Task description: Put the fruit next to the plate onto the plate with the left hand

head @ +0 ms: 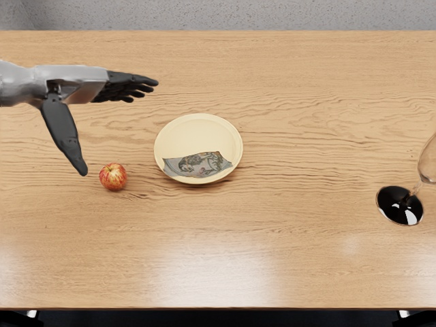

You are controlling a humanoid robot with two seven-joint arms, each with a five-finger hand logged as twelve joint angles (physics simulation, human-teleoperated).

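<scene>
A small red apple [113, 176] lies on the wooden table just left of a cream plate [197, 139] that has a grey patterned patch on its near part. My left hand [102, 102] comes in from the left edge, hovering behind and above the apple. Its fingers [131, 86] stretch out toward the right and its thumb [65, 133] hangs down toward the apple's left side. The hand is open and holds nothing. The right arm is out of view.
A wine glass [409, 194] with a dark round base stands at the right edge of the table. The table's front edge runs along the bottom of the picture.
</scene>
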